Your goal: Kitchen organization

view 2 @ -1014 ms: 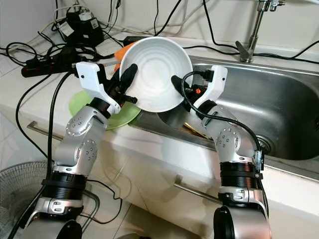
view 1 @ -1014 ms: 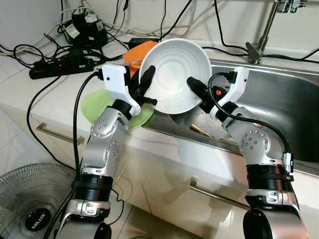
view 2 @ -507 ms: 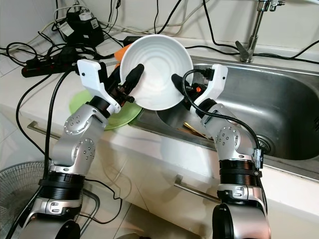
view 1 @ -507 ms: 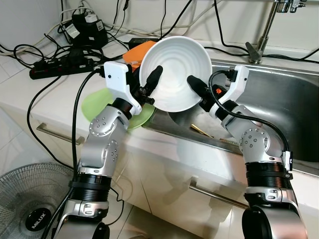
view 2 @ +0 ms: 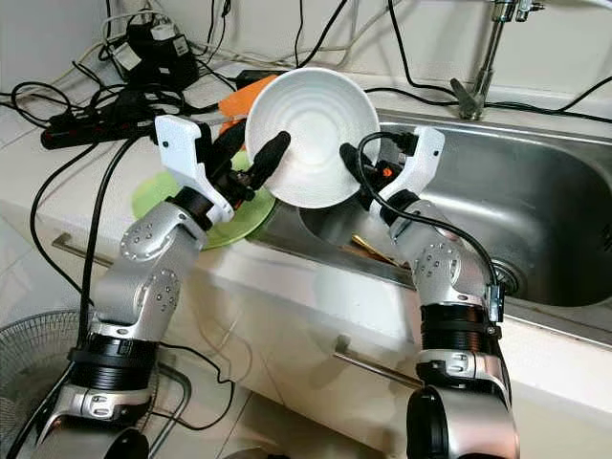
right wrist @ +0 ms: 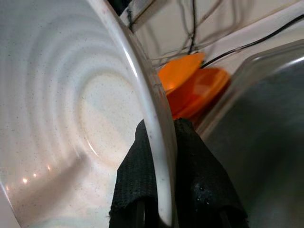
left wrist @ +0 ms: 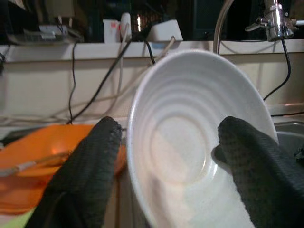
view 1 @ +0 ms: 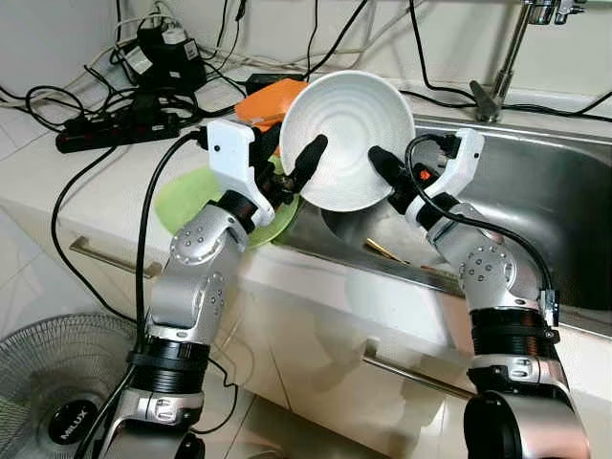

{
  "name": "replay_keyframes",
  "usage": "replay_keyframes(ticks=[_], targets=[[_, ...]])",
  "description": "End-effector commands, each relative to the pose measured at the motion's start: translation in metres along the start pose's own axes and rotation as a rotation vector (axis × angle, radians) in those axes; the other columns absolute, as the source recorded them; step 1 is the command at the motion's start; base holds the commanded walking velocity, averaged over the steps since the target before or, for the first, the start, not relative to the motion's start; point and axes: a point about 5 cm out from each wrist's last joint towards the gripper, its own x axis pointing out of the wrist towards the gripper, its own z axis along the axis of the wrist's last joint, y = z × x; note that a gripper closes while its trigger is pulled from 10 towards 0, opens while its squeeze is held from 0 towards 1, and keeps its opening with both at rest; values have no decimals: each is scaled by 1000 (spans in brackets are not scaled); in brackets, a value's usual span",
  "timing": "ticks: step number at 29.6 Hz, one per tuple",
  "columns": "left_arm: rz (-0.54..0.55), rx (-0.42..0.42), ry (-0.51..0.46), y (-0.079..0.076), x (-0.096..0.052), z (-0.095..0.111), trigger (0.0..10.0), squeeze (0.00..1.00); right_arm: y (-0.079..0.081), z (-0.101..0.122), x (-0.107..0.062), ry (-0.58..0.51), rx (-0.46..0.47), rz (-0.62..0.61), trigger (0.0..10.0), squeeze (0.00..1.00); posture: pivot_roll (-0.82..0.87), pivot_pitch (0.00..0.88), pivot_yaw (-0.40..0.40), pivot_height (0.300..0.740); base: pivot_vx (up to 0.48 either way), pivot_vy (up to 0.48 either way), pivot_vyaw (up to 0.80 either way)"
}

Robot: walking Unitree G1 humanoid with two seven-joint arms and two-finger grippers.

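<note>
Bowl tilted above sink; right tool pinches its rim, left tool seemingly spread around it.

Both my arms are up in front of me, elbows bent, forearms angled inward twd each other. L end effector at chest height, wrist tipped up, its two black fingers spread wide apart w/ a white bowl rim between them. R end effector opposite, fingers pinched tight on the bowl's other rim, one pad each side.
</note>
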Motion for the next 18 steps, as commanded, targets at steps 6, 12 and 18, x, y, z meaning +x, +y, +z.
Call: replay_keyframes(ticks=[6,12,18], targets=[[27,37,-8,3,-5,5,10000,1000,-6,17,5,-95,17,-78,0,0,-47,0,116,740,0,0,0],[23,31,12,2,-10,1,10000,1000,-24,22,3,-122,-7,-202,0,0,-46,0,115,740,0,0,0],[-8,-39,55,-6,-14,-6,10000,1000,-50,23,-2,-82,-136,-393,0,0,-46,3,113,740,0,0,0]])
